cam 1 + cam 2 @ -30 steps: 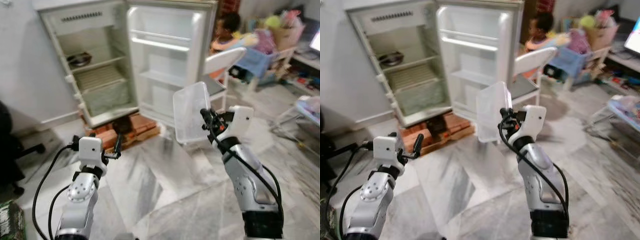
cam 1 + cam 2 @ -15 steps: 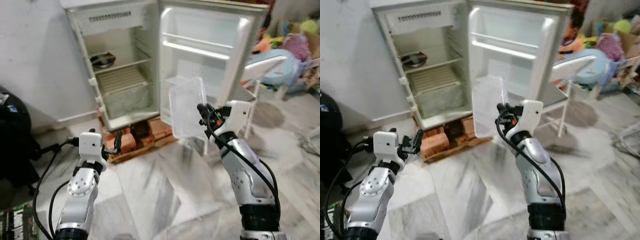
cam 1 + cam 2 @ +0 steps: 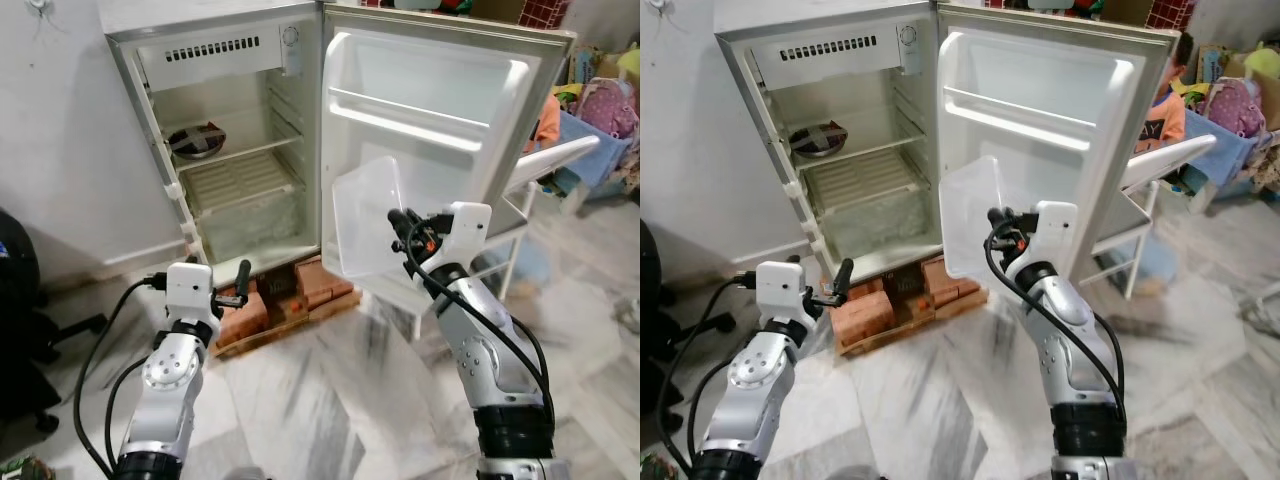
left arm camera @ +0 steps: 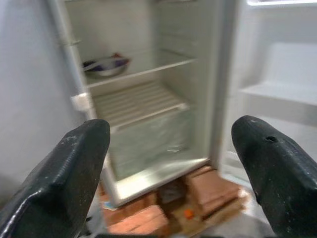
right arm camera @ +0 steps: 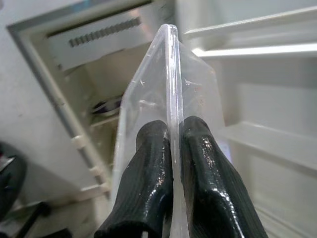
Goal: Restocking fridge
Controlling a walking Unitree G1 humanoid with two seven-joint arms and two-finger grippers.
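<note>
A small white fridge (image 3: 230, 150) stands open against the wall, its door (image 3: 440, 100) swung to the right. A metal bowl (image 3: 197, 140) rests on the fridge's upper shelf. My right gripper (image 3: 400, 222) is shut on the wall of a clear plastic container (image 3: 362, 220), held upright in front of the door's lower part. The right wrist view has both fingers (image 5: 148, 173) pinching the container's rim (image 5: 171, 74). My left gripper (image 3: 240, 275) is open and empty, held low before the fridge's base, its fingers (image 4: 74, 163) spread wide in the left wrist view.
The fridge sits on red bricks (image 3: 270, 300) on the marble floor. A white chair (image 3: 540, 170) stands to the right of the door, with a person (image 3: 1160, 110) and cluttered bags behind it. A black office chair (image 3: 20, 300) is at the far left.
The camera has swung left and closer to the fridge, which now sits nearer the middle. The container is still held in my right gripper, tilted about the same as before.
</note>
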